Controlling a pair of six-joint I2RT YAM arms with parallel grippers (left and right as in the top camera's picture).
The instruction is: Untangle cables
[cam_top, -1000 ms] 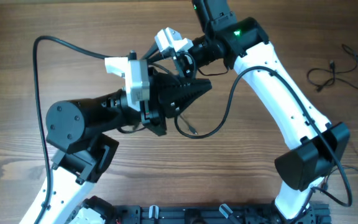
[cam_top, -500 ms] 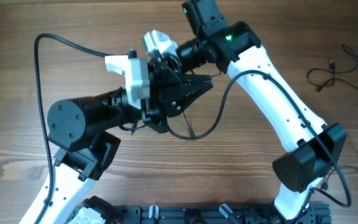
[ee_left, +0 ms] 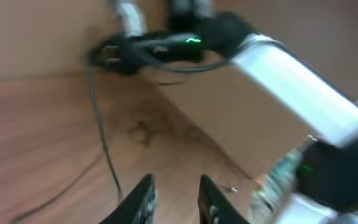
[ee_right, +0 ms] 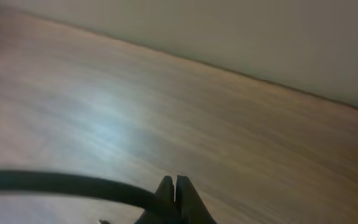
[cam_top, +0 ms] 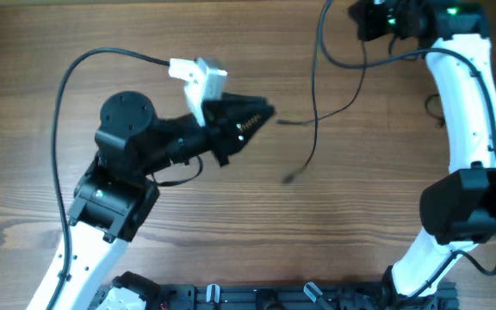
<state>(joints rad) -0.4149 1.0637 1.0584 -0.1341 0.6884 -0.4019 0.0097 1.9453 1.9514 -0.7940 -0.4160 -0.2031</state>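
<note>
A thin black cable [cam_top: 315, 103] hangs from my right gripper [cam_top: 356, 17] at the table's far right and runs down to a loose plug end [cam_top: 288, 178] near the middle. The right wrist view shows that gripper [ee_right: 174, 186] shut on the cable [ee_right: 61, 183], which leads off to the left. Left of the cable, my left gripper [cam_top: 265, 110] points right. Its fingers stand slightly apart with nothing between them [ee_left: 174, 196]. Part of a second thin cable [cam_top: 435, 114] shows beside the right arm; the rest is hidden.
The left arm's thick black wire [cam_top: 67, 95] arcs over the table's left side. The right arm [cam_top: 472, 112] runs along the right edge. A dark rail [cam_top: 257, 297] lines the front edge. Bare wood lies between the two arms.
My right gripper shut on the cable and swung away to the far right, dragging it out. My left gripper let go, opened a little and pulled back left.
</note>
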